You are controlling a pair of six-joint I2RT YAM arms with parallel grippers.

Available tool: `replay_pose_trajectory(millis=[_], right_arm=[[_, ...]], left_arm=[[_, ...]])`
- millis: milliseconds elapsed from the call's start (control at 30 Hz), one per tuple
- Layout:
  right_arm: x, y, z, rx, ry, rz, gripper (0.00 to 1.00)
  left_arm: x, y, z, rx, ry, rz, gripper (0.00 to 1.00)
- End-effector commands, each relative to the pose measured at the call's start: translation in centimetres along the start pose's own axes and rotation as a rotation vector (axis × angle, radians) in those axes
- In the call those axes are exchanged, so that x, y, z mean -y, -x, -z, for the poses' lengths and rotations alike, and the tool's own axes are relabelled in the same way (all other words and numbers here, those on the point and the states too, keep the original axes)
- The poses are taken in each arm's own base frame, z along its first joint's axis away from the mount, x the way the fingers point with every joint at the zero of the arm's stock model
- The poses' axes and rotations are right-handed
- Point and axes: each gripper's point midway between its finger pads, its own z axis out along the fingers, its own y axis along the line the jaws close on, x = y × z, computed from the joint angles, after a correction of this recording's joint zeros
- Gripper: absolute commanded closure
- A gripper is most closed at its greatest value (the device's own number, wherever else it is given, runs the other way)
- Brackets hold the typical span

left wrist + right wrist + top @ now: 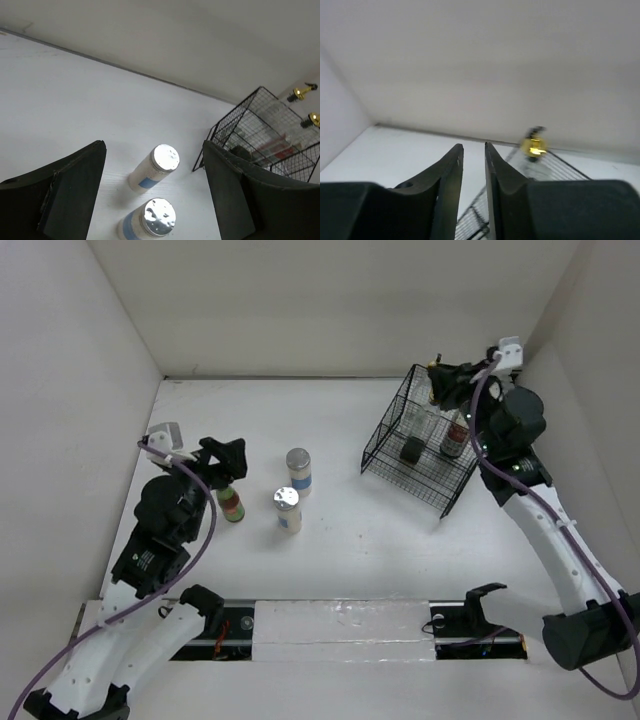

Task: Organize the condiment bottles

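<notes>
Two short silver-lidded jars (298,470) (288,510) stand mid-table; the left wrist view shows them as the far jar (155,167) and the near jar (150,220). A small green-capped bottle (232,504) stands just in front of my left gripper (225,462), which is open and empty (154,146). The black wire basket (385,435) holds a red-labelled bottle (455,440), a clear bottle (420,420) and a dark-topped item (412,450). Gold pourers (301,92) (534,145) stick up from it. My right gripper (442,378) hovers over the basket's far end, its jaws (474,146) nearly together with nothing between them.
White walls close in the table at the back, left and right; the basket (235,112) sits near the right wall. The two arm bases and a black rail (330,635) line the near edge.
</notes>
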Motion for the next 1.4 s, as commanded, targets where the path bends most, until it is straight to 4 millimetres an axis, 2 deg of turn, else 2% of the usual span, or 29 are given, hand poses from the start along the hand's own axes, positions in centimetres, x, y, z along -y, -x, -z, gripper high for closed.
replay_pose_trajectory(millis=[0,33,67,100,133,200,233,267,300,333,367,400,433,500,533,600,633,667,700,733,767,800,933,967,1033,1200,1300,1333,1367], right_arm=[[-9.5,-2.1,0.8,-0.097,0.373,-0.004,0.72],[-11.2,-2.7,0.9,-0.113,0.428,-0.012,0.74],[-12.9,-4.9,0.6,-0.166,0.479,-0.022,0.75],[-14.6,-5.9,0.7,-0.193,0.532,-0.03,0.75],[-18.1,-7.3,1.7,-0.223,0.644,-0.032,0.75],[-21.6,-10.2,1.3,-0.282,0.721,-0.035,0.76],[-24.9,-11.2,2.5,-0.304,0.805,-0.034,0.76],[-26.6,-11.2,2.5,-0.299,0.841,-0.025,0.76],[-28.2,-13.7,2.3,-0.34,0.864,-0.007,0.75],[-29.6,-14.3,2.4,-0.346,0.885,0.002,0.75],[-31.9,-14.8,3.3,-0.351,0.935,0.008,0.71],[-33.2,-14.4,3.0,-0.333,0.958,0.012,0.67],[-34.3,-16.7,2.8,-0.374,0.97,0.016,0.54],[-36.7,-17.0,2.9,-0.37,1.018,0.009,0.4],[-37.4,-19.3,2.8,-0.414,1.024,0.014,0.28],[-38.7,-20.8,3.0,-0.437,1.036,0.028,0.2],[-39.0,-20.7,2.2,-0.425,1.025,0.029,0.18],[-39.6,-22.8,2.4,-0.461,1.036,0.05,0.15],[-40.0,-23.8,2.7,-0.486,1.046,0.065,0.14],[-40.5,-23.6,2.2,-0.48,1.046,0.064,0.14],[-41.0,-25.3,2.6,-0.509,1.066,0.083,0.13],[-41.0,-26.1,2.6,-0.531,1.067,0.096,0.13],[-42.7,-26.9,2.6,-0.528,1.091,0.104,0.12],[-43.1,-26.3,2.1,-0.517,1.092,0.102,0.12],[-43.6,-27.6,2.1,-0.541,1.111,0.1,0.12],[-45.7,-28.8,3.3,-0.561,1.162,0.097,0.12],[-46.5,-30.3,3.4,-0.572,1.17,0.099,0.19],[-46.7,-29.7,3.1,-0.556,1.172,0.096,0.19],[-46.8,-30.1,3.1,-0.566,1.167,0.085,0.26]], left_arm=[[-2.5,3.5,1.4,0.16,0.138,0.097,0.26],[-3.1,3.6,1.8,0.172,0.164,0.113,0.26],[-3.5,4.2,2.1,0.201,0.185,0.152,0.25],[-4.2,4.5,2.7,0.218,0.212,0.171,0.25],[-5.2,4.9,3.1,0.25,0.265,0.196,0.23],[-5.8,6.0,4.0,0.3,0.294,0.249,0.19],[-6.3,6.1,4.2,0.311,0.322,0.257,0.17],[-6.5,6.5,4.7,0.325,0.327,0.263,0.17],[-6.3,7.0,4.8,0.333,0.322,0.269,0.16],[-6.5,7.3,5.2,0.348,0.324,0.276,0.16],[-6.6,7.4,5.3,0.354,0.334,0.277,0.16],[-6.6,7.6,5.7,0.364,0.327,0.284,0.16],[-6.7,7.9,6.1,0.375,0.321,0.282,0.16],[-6.5,8.5,6.4,0.398,0.307,0.287,0.16],[-6.6,8.6,6.7,0.408,0.302,0.286,0.16],[-6.5,9.0,7.0,0.422,0.292,0.296,0.16],[-6.7,8.5,6.7,0.412,0.3,0.28,0.16],[-6.5,8.3,6.5,0.405,0.286,0.279,0.16],[-5.9,8.7,6.7,0.416,0.253,0.279,0.16],[-5.8,8.4,6.4,0.409,0.246,0.277,0.16],[-5.9,8.4,6.4,0.408,0.247,0.268,0.16],[-5.9,8.4,6.4,0.408,0.247,0.268,0.16],[-6.0,8.2,6.5,0.407,0.249,0.259,0.16],[-5.9,8.1,6.4,0.402,0.24,0.257,0.16],[-5.7,7.9,6.2,0.396,0.226,0.248,0.16],[-5.5,7.8,6.2,0.392,0.218,0.247,0.16],[-5.5,7.4,6.0,0.381,0.214,0.242,0.16],[-5.5,7.6,6.2,0.388,0.21,0.246,0.16],[-5.5,7.6,6.2,0.388,0.21,0.246,0.16]])
